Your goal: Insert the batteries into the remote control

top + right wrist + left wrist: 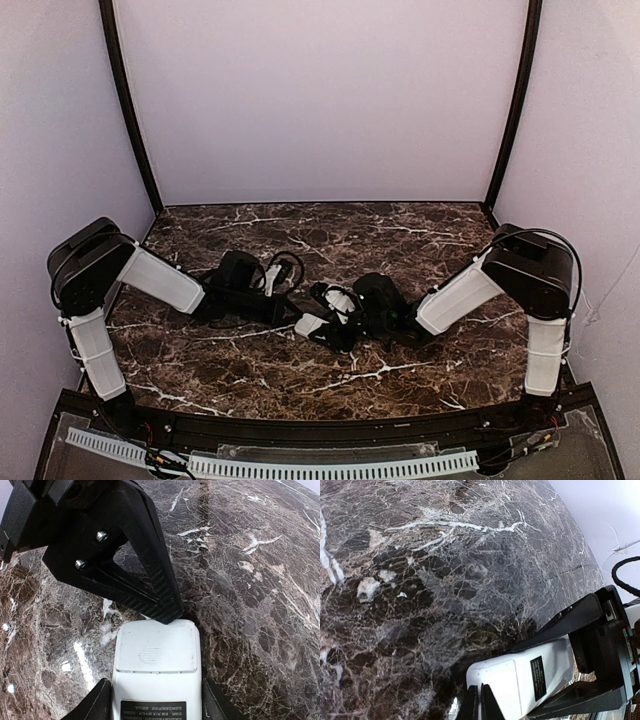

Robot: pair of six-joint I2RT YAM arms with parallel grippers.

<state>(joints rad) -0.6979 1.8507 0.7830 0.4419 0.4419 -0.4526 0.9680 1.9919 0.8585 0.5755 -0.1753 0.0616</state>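
The remote control [157, 652] lies back up on the marble table [400, 235], white, its ribbed battery cover in place and a black label below it. My right gripper [155, 706] is shut on it, one finger on each long side. In the left wrist view those fingers [570, 617] flank the remote control [520, 677]. My left gripper [479, 702] is shut with nothing in it, and its tips rest on the cover end of the remote. In the top view both grippers meet at the remote control [309, 325] in mid-table. The batteries are out of view.
White walls and two black posts [130, 110] close in the table. A cable loop [287, 263] sits by the left wrist. A black rail [300, 430] runs along the near edge between the arm bases.
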